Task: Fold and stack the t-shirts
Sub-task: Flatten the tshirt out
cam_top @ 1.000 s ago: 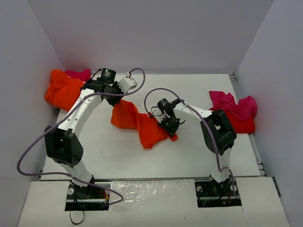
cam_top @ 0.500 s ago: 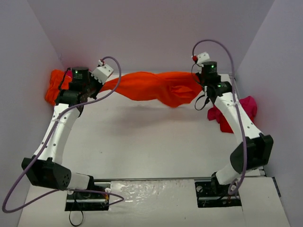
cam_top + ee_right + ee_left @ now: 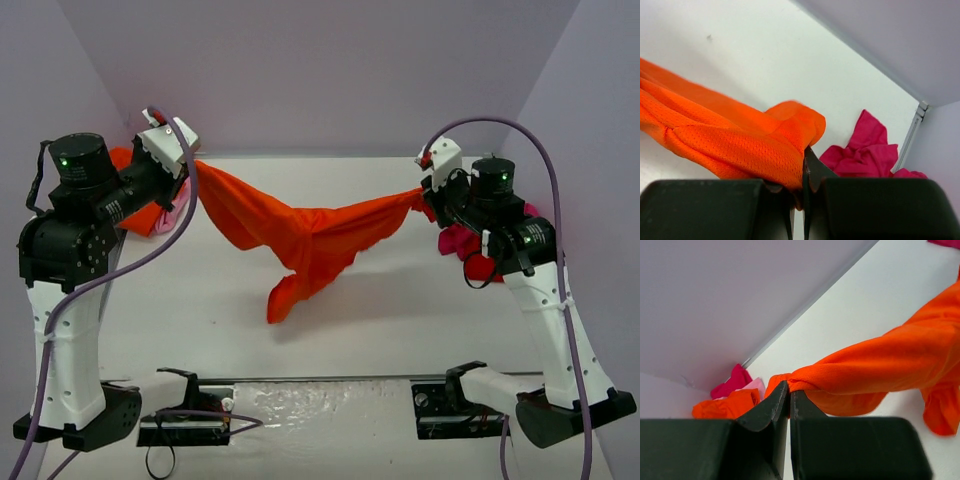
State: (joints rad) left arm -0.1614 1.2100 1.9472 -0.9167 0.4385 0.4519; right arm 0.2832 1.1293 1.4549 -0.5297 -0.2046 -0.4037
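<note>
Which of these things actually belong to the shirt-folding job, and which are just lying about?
Part of the job:
- orange t-shirt, pinched at its ends by the left hand and the right hand, sagging between them
- left heap of shirts
- right heap of shirts

Just there:
- white table
- grey walls

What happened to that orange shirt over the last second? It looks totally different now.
Both arms rose and swung outward, lifting the orange t-shirt off the table, where it lay bunched; it now hangs stretched between the left end effector and right end effector, middle sagging. Both stayed clamped on it. The shirt pile at far left and the shirt pile at far right did not move.
</note>
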